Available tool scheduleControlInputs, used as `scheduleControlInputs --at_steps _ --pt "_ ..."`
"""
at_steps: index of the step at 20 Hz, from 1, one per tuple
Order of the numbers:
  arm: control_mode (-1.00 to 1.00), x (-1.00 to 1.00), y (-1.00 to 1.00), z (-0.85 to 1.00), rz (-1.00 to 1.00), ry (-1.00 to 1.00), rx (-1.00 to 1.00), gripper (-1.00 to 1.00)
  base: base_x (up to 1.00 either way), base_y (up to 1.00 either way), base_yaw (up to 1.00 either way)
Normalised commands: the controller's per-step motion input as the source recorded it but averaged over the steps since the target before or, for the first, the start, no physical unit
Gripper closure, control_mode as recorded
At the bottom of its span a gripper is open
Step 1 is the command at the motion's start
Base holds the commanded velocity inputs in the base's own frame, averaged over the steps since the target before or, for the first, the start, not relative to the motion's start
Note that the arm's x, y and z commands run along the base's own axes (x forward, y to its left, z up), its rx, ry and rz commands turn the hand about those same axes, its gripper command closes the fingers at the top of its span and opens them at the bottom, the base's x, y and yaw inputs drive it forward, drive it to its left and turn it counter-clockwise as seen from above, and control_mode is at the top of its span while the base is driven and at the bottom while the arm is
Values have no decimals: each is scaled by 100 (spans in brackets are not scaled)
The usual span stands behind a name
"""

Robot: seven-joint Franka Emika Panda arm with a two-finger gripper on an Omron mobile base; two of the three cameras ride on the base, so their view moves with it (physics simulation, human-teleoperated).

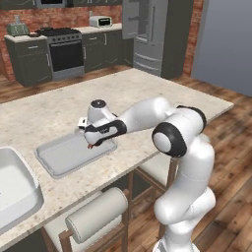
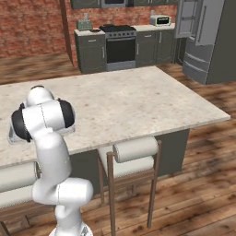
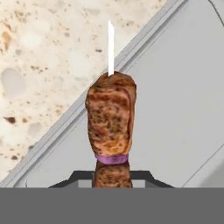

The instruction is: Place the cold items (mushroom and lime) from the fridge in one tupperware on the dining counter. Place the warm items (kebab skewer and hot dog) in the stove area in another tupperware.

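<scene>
Left base view: the white arm reaches left over the dining counter [image 1: 59,110], and the gripper [image 1: 90,143] hangs just above a shallow grey tupperware [image 1: 64,157] near the counter's front edge. A small reddish tip shows under the hand (most likely the end of the held food). The tupperware looks bare of food. A second white container [image 1: 15,189] stands at the lower left. Far behind are the stove [image 1: 64,49] and the fridge [image 1: 147,34].

Right base view: the arm's shoulder hides the work place. The counter top here is bare, two stools [image 2: 131,159] stand under its edge, and the stove and fridge are at the back wall.

Hand view: the kebab skewer [image 3: 110,122] stands out from between the fingers, its browned meat and a purple slice close to them, its white stick pointing away. Under it lie the grey floor and rim of the tupperware, with speckled counter beyond the rim.

Gripper state: narrowly closed on the kebab skewer, which is in the air over the tupperware and not yet set down.

Progress: the skewer is brought to its container, and only the release is left for it. Hot dog, mushroom and lime cannot be found in these pictures, so they are judged as remaining work.
</scene>
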Motion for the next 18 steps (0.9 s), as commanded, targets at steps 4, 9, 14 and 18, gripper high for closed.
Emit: scheduleControlInputs --at_steps 4,9,14,18 --pt "-100 23 8 -45 -36 0 0 100 0 0 0" --pt "-100 38 9 -35 -38 0 1 100 0 0 0" --pt "-100 25 4 -4 -31 0 5 100 0 0 0" --pt "-100 28 4 0 -26 -2 7 100 0 0 0"
